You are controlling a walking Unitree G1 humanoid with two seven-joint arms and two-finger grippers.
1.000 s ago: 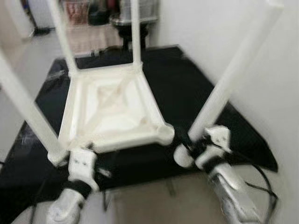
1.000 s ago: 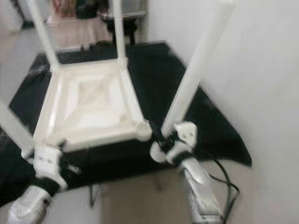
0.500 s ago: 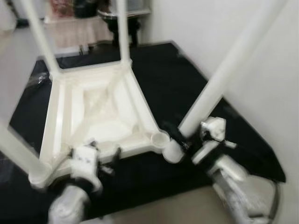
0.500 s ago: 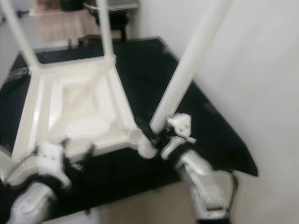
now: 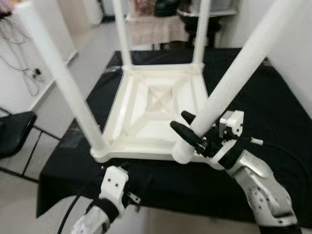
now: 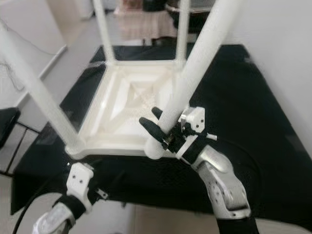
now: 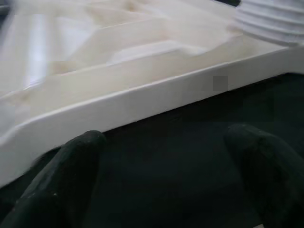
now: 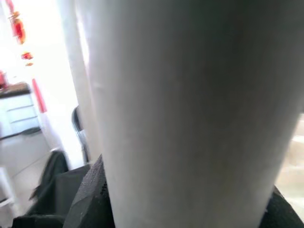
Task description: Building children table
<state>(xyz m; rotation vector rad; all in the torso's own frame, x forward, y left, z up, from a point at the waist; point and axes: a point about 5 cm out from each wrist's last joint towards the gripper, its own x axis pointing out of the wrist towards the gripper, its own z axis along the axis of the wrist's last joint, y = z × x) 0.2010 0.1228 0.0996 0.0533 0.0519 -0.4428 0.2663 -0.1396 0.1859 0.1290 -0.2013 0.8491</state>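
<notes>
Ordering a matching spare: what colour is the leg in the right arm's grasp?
White table leg, clearest in the left eye view.

You see a white plastic table top (image 5: 156, 112) lying upside down on black cloth, three legs (image 5: 66, 80) upright in its corners; the near right leg (image 5: 234, 83) leans at its corner.

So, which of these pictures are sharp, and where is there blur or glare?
Left eye and right eye views: mostly sharp, the white table top bright, the room behind washed out. Left wrist view: the black fingers soft and out of focus. Right wrist view: the table leg very close and blurred, with glare at the window side.
</notes>
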